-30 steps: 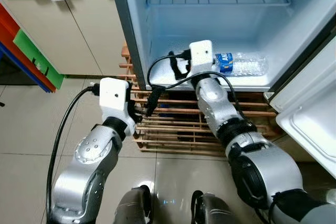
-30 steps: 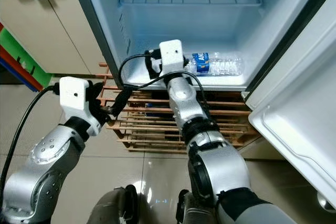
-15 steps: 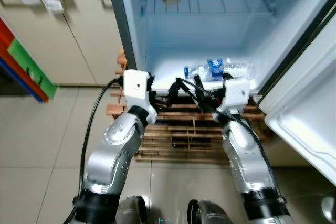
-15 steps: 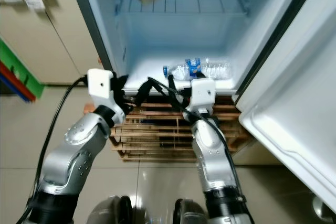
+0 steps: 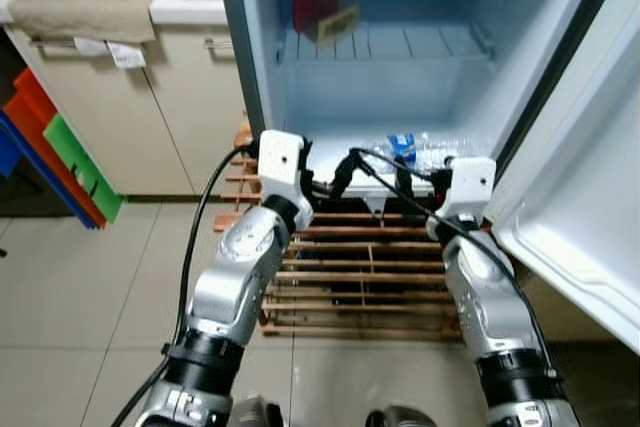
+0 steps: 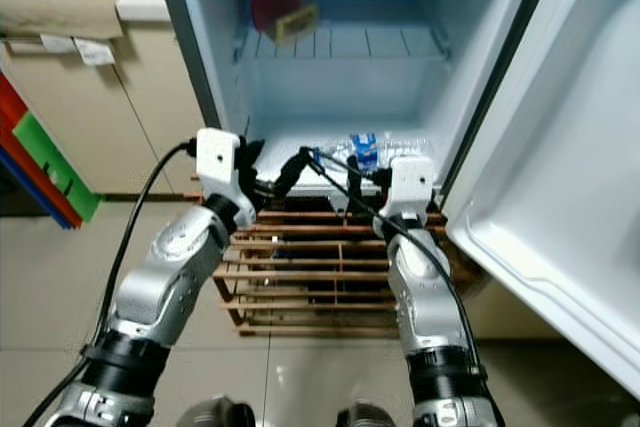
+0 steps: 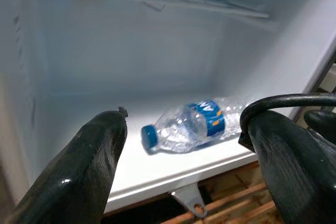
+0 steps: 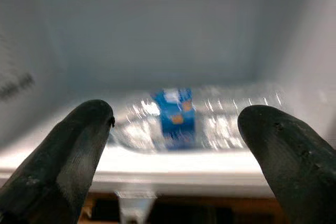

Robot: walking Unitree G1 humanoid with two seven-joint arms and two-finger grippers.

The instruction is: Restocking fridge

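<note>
Water bottle [image 7: 189, 124] lies on fridge floor [image 7: 94, 156]; wrist views show both grippers' jaws apart, empty.

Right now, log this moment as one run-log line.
stage: bottle placed | water bottle: lying on fridge floor | left gripper: open, empty | right gripper: open, empty | fridge door: open

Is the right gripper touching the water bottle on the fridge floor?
Apart. In the right wrist view the right gripper has its jaws wide open, and the water bottle lies beyond them inside the fridge, untouched.
</note>
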